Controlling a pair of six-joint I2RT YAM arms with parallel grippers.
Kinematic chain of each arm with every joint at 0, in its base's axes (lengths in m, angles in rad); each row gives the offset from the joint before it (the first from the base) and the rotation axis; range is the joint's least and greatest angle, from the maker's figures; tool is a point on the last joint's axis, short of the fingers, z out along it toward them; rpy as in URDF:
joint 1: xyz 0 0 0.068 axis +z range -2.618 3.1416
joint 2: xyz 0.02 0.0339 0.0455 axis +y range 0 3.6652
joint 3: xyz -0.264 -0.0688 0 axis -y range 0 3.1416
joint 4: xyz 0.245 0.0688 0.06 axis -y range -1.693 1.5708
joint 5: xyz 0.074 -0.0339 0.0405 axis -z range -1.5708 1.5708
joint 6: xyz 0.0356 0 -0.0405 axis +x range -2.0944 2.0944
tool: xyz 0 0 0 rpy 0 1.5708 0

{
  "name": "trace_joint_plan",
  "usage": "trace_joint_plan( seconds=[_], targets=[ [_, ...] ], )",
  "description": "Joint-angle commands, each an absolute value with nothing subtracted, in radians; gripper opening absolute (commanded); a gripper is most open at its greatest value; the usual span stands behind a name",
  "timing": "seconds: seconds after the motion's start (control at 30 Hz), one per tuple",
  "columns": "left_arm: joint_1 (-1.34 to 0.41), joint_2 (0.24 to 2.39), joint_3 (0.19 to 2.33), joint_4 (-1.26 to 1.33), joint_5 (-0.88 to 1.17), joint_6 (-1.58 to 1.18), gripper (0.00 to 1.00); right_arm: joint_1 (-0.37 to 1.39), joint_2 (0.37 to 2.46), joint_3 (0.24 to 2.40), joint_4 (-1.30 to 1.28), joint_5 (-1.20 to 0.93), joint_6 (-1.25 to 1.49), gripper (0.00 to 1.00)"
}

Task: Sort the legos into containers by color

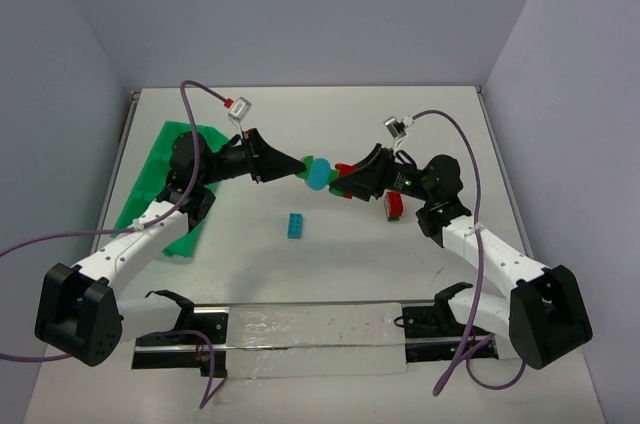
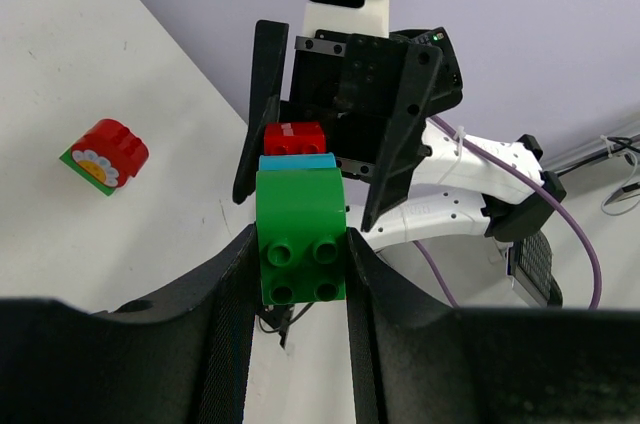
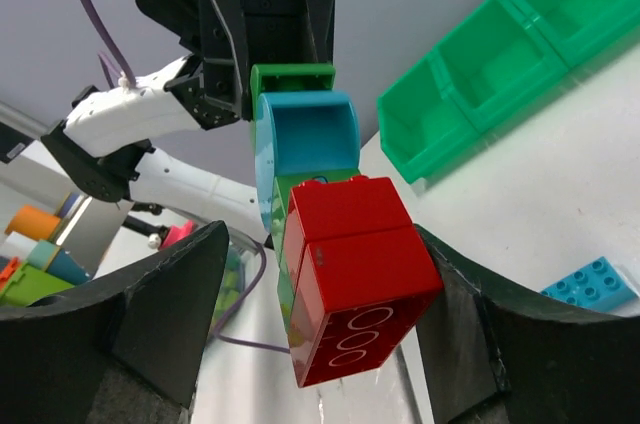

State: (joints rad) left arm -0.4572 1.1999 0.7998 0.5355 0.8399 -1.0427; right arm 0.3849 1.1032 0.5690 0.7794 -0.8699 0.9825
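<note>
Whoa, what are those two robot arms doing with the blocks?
Both grippers meet above the table with a stack of legos between them. The left gripper is clamped on its green end brick; the right gripper sits open around the red brick at the other end. A blue brick lies on the table, and the green tray sits off to the left.

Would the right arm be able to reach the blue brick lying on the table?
Probably, once free: the blue brick lies alone in the open, but the right arm has its jaws flanking the red brick.
</note>
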Motion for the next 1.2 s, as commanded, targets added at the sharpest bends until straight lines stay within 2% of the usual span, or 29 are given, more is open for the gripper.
trace_joint_plan(
  seconds=[0.0,0.1,0.37,0.4,0.47,0.53,0.57,1.0,1.07,1.17],
  targets=[
    [-0.456,1.194,0.813,0.615,0.854,-1.050,0.00,0.398,1.115,0.611,0.883,-0.838,1.011,0.70],
    [-0.456,1.195,0.812,0.617,0.856,-1.052,0.00,0.402,1.130,0.610,0.906,-0.849,1.033,0.63],
    [-0.457,1.200,0.812,0.624,0.861,-1.055,0.00,0.425,1.190,0.625,1.008,-0.871,1.093,0.59],
    [-0.456,1.201,0.813,0.619,0.860,-1.053,0.00,0.425,1.193,0.624,1.015,-0.871,1.096,0.54],
    [-0.456,1.202,0.817,0.611,0.860,-1.047,0.00,0.426,1.196,0.618,1.023,-0.872,1.100,0.26],
    [-0.456,1.195,0.821,0.587,0.851,-1.028,0.00,0.426,1.194,0.603,1.024,-0.866,1.097,0.04],
    [-0.456,1.190,0.824,0.576,0.852,-1.023,0.00,0.425,1.190,0.595,1.025,-0.863,1.097,0.00],
    [-0.388,1.111,0.841,0.422,0.838,-0.932,0.00,0.277,1.087,0.415,0.962,-0.898,1.070,0.00],
    [-0.380,1.105,0.843,0.390,0.824,-0.922,0.00,0.268,1.064,0.432,0.763,-0.854,0.986,0.00],
    [-0.374,1.111,0.878,0.261,0.756,-0.870,0.00,0.315,1.041,0.565,0.219,-0.556,0.658,0.00]
  ],
)
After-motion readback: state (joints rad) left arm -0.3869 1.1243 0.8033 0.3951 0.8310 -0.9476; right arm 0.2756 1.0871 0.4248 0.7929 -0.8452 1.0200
